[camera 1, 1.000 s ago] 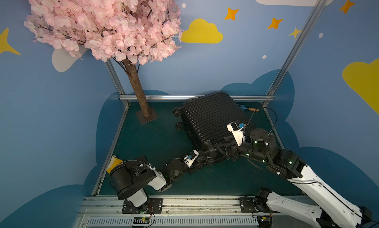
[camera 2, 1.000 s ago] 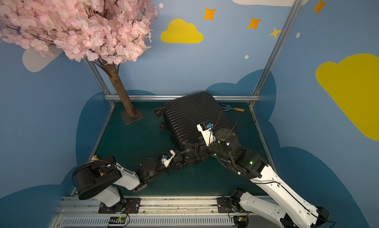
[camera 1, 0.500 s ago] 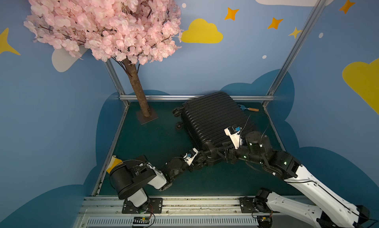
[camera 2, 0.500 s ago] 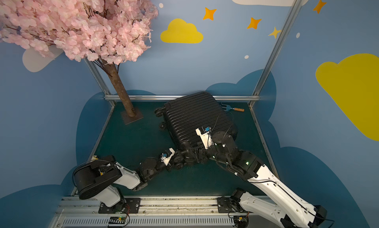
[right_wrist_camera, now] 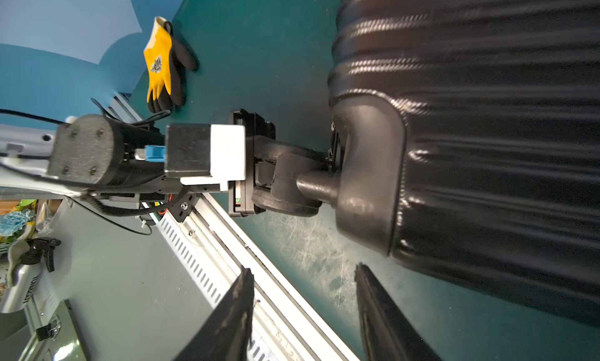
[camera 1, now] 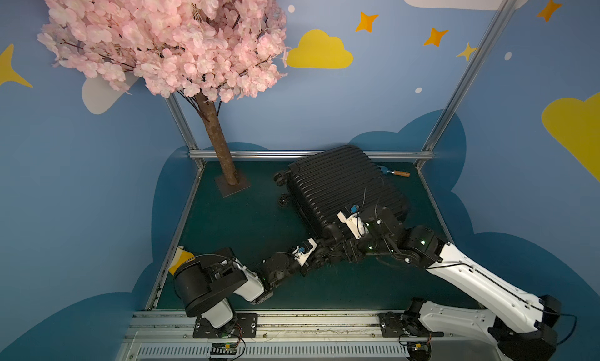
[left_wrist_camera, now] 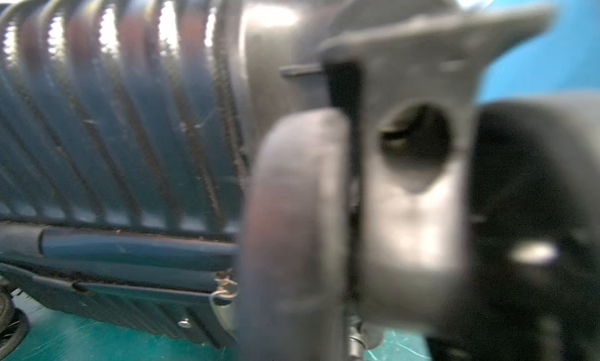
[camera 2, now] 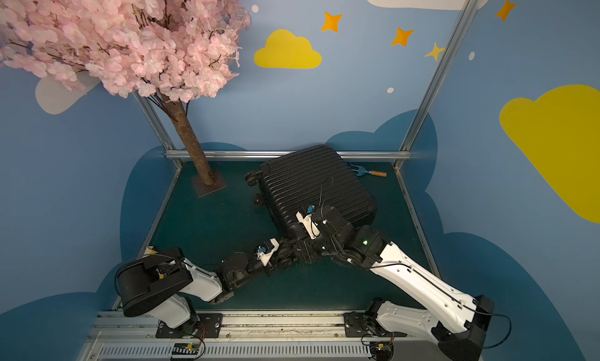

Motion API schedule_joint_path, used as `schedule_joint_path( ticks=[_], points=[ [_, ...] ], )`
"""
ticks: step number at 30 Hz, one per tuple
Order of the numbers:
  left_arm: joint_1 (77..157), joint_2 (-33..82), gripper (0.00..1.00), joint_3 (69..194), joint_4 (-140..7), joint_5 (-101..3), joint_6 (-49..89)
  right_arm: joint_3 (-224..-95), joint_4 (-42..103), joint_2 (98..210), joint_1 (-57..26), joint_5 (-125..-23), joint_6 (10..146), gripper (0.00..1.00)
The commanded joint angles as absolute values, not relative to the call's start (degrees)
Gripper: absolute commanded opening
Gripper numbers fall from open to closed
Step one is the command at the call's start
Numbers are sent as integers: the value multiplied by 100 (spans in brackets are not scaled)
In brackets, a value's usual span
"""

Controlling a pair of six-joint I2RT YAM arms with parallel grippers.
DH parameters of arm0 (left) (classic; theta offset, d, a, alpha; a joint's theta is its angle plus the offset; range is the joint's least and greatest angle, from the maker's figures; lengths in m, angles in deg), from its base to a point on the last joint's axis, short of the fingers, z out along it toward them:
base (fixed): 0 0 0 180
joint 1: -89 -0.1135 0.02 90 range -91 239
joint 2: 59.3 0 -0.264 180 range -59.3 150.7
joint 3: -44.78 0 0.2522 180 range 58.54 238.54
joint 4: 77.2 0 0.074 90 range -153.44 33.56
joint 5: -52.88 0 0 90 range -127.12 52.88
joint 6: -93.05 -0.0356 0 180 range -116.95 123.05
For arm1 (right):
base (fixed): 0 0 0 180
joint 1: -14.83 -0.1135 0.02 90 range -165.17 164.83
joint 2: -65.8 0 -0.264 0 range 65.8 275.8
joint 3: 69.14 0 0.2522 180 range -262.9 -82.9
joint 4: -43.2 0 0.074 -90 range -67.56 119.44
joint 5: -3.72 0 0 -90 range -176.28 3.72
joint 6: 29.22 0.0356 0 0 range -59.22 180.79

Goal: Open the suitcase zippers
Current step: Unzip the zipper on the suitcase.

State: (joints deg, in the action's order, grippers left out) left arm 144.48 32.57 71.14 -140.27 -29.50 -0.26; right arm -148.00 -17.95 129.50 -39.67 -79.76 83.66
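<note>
- Two arms meet at the near corner of the suitcase [camera 1: 341,187], which lies flat on the green surface [camera 1: 243,219], toward its back right.
- Left claw [right_wrist_camera: 328,161]: pinched fully closed at the zippers [left_wrist_camera: 224,288] there; whether it has caught a pull is unclear.
- Right claw [right_wrist_camera: 302,269]: half open, empty, just beside that corner.
- Likely step: securing a pull. Next comes a steady drag along the track.
</note>
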Motion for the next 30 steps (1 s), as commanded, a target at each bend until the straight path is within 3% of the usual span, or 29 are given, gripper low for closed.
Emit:
schedule_joint_path(
  ticks=[1, 5, 17, 24, 30],
  points=[
    [14543, 3113, 2, 7054, -14352, -3061, -83, -14902, -2095, 13196, -4127, -8056, 8699, 44],
    [14578, 3046, 2, 6982, -14350, -3092, -109, -14924, -1907, 13639, -4142, -8114, 8901, 38],
    [15038, 2791, 2, 6874, -14353, -2756, -690, -15483, -1343, 14692, -4120, -7986, 9540, 32],
    [15178, 2670, 2, 6795, -14350, -2482, -819, -15978, -1567, 14945, -4001, -7981, 9829, 35],
    [15358, 2516, 2, 6772, -14243, -2189, -1046, -15703, -2011, 14103, -3784, -8460, 9785, 41]
  ],
)
